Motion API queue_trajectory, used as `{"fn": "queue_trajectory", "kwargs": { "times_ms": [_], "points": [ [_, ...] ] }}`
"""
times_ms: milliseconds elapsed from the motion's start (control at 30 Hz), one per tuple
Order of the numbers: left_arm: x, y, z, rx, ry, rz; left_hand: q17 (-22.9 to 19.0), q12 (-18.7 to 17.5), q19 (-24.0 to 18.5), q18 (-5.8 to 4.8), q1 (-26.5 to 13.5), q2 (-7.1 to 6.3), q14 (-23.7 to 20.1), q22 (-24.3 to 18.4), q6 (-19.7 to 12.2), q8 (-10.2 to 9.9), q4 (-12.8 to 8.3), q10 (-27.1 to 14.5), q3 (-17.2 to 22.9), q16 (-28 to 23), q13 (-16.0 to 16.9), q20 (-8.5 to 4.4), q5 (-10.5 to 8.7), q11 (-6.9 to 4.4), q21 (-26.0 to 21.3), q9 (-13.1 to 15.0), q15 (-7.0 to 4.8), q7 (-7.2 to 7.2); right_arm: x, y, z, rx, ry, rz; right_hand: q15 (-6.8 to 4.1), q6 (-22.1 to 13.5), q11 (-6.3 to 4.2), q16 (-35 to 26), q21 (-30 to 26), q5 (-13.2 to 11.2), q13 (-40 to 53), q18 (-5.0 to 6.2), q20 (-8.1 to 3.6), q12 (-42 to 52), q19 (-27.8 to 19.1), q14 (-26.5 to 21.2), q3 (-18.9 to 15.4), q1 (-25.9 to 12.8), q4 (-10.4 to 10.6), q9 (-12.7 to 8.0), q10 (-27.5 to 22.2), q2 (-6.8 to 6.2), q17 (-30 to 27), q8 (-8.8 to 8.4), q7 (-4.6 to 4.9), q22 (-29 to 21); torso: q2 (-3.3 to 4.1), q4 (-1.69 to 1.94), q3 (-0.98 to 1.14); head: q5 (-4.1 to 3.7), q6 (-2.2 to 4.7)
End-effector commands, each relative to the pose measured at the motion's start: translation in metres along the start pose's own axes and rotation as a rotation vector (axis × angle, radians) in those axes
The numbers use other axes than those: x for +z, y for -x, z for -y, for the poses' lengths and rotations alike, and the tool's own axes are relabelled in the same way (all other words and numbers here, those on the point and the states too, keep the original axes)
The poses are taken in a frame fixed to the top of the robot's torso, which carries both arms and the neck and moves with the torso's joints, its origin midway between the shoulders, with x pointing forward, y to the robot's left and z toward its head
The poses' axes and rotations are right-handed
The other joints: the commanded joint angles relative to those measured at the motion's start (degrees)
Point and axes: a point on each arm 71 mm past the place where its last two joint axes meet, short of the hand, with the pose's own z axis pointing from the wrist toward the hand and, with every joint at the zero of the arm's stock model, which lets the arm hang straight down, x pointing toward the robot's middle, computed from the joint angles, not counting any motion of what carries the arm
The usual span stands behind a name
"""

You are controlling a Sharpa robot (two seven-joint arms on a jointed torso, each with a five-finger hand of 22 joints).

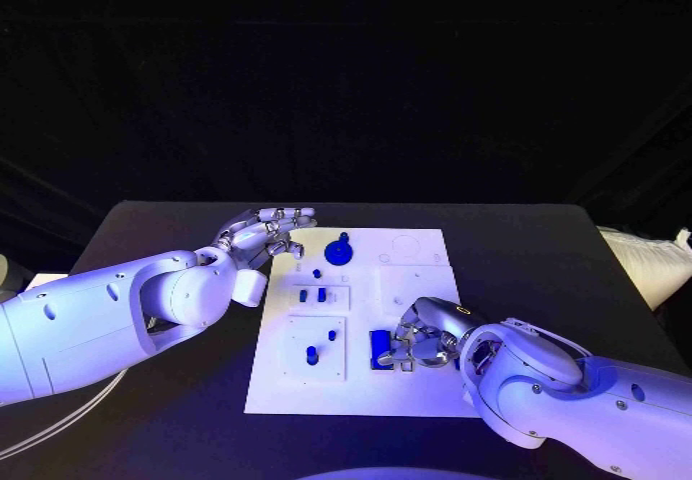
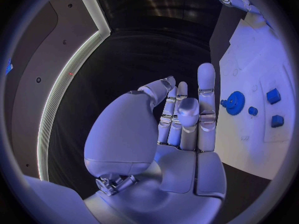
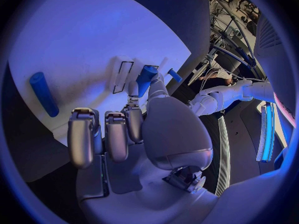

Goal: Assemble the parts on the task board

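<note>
Robot lab or demo booth, staged test cell. Black tabletop (image 1: 548,250) against black backdrop, coloured stage light overall. White task board (image 1: 418,300) laid at tabletop centre. Lit strip lights (image 2: 62,79) along curved wall panels. Metal frames and rigging (image 3: 233,30) behind the cell.

Head camera looks down; wrist cameras sit close, sharing the task board (image 1: 418,400).

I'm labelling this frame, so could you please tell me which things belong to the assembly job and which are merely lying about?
Job:
task board
blue gear
blue block, touched by the right hand
small blue pegs
left hand, holding nothing

Lying about:
black table
</note>
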Motion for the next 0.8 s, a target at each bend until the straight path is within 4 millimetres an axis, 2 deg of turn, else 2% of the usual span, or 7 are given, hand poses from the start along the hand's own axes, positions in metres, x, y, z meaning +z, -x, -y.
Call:
{"fn": "queue_trajectory", "kwargs": {
  "times_ms": [33, 167, 300, 467, 600, 700, 800],
  "points": [
    [0.0, -0.002, 0.0, -0.01, -0.004, -0.021, -0.1, 0.3, -0.4, 0.99, -0.1, 0.49, -0.5, -0.1, -0.2, -0.2, -0.1, -0.3, -0.1, -0.2, -0.1, -0.01, 0.16, 0.12, -0.2, 0.0, -0.06, 0.0, -0.001, -0.002, 0.003, -0.061, 0.001, -0.007, -0.33, 0.1, -0.77, 0.3, 0.3, -0.1, -3.0, -0.6, -0.41, -0.2, 2.4, 5.4, 0.2, 1.8, -0.7, 0.2, 1.6, 1.07, 11.4, 0.13, -0.37, 5.7, -0.05, -0.06, 0.06, 0.03, 0.02],
    [0.0, -0.002, 0.001, -0.01, -0.004, -0.02, -0.1, 0.3, -0.4, 0.99, -0.1, 0.49, -0.5, -0.1, -0.2, -0.2, -0.1, -0.3, -0.1, -0.2, -0.1, -0.01, 0.16, 0.12, -0.2, 0.0, -0.06, 0.0, -0.003, 0.001, 0.005, -0.053, 0.001, 0.017, -0.33, 0.1, -0.77, 0.3, 0.3, 0.0, -3.0, -0.6, -0.42, -0.2, 2.4, 5.4, 0.3, 1.9, -0.8, 0.2, 1.6, 1.07, 11.3, 0.15, -0.36, 5.7, 0.0, -0.08, 0.11, 0.07, 0.06],
    [0.0, -0.002, 0.001, -0.01, -0.004, -0.02, -0.1, 0.3, -0.4, 0.99, -0.1, 0.49, -0.5, -0.1, -0.2, -0.2, -0.1, -0.3, -0.1, -0.2, -0.1, -0.01, 0.16, 0.12, -0.2, 0.0, -0.06, 0.0, -0.007, 0.004, 0.005, -0.008, 0.014, 0.055, -0.16, -0.3, -0.53, 0.3, 0.2, 0.4, -2.9, -0.58, -0.35, -0.1, 2.4, 5.3, -0.2, -0.4, 0.4, 0.4, 1.7, 1.0, 11.2, 0.03, -0.08, 5.6, 0.02, -0.06, 0.16, 0.03, 0.16],
    [0.0, -0.001, 0.001, -0.009, -0.004, -0.017, -0.2, 0.4, -0.5, 1.0, -0.1, 0.56, -0.6, -0.1, -0.2, -0.2, -0.1, -0.4, -0.2, -0.2, -0.1, 0.01, 0.17, 0.14, -0.3, 0.0, -0.04, 0.01, -0.016, 0.014, 0.018, 0.138, 0.028, 0.036, 0.18, -1.7, -0.08, 0.1, -0.2, 1.2, -3.6, -0.46, -0.06, -1.4, 2.1, 5.3, -0.3, -1.9, 1.5, 0.5, 1.1, 1.15, 11.0, -0.8, 0.44, 5.1, -0.14, 0.03, 0.0, -0.22, 0.27],
    [-0.001, -0.001, 0.001, -0.008, -0.003, -0.015, -0.2, 0.4, -0.5, 1.0, -0.1, 0.56, -0.6, -0.1, -0.2, -0.2, -0.1, -0.4, -0.2, -0.2, -0.1, 0.01, 0.17, 0.14, -0.3, 0.0, -0.04, 0.01, -0.025, 0.024, 0.033, 0.192, -0.001, 0.019, 0.75, -3.4, 0.58, 0.2, -0.2, 4.9, -4.4, -0.46, 0.38, -3.0, 2.1, 5.3, -0.8, -1.9, 1.7, 0.2, 0.3, 1.04, 11.2, -2.18, 1.19, 5.1, -0.04, -0.2, 0.0, -0.3, 0.56],
    [0.0, -0.001, 0.001, -0.008, -0.003, -0.016, -0.2, 0.4, -0.5, 1.0, -0.1, 0.56, -0.6, -0.1, -0.2, -0.2, -0.1, -0.4, -0.2, -0.2, -0.1, 0.01, 0.17, 0.14, -0.3, 0.0, -0.04, 0.01, -0.033, 0.032, 0.046, 0.157, -0.034, 0.02, 0.97, -4.1, 0.86, 0.3, -0.2, 5.8, -5.3, -0.45, 0.62, -4.7, 2.1, 5.3, -0.6, -1.1, 1.3, -0.1, -0.3, 1.75, 11.3, -3.06, 1.54, 5.1, -0.1, -0.34, -0.01, -0.68, 0.62],
    [0.0, -0.002, 0.0, -0.009, -0.002, -0.018, -0.2, 0.4, -0.5, 1.0, -0.1, 0.56, -0.6, -0.1, -0.2, -0.2, -0.1, -0.4, -0.2, -0.2, -0.1, 0.01, 0.17, 0.14, -0.3, 0.0, -0.04, 0.01, -0.038, 0.037, 0.059, 0.081, -0.059, 0.031, 1.12, -4.8, 1.03, 0.2, -0.2, 7.1, -6.0, -0.45, 0.79, -5.9, 2.1, 5.3, 1.1, 2.0, -0.2, -0.8, -0.7, 3.47, 11.2, -4.27, 1.81, 5.1, -0.1, -0.47, -0.05, -1.09, 0.69]
  ]
}}
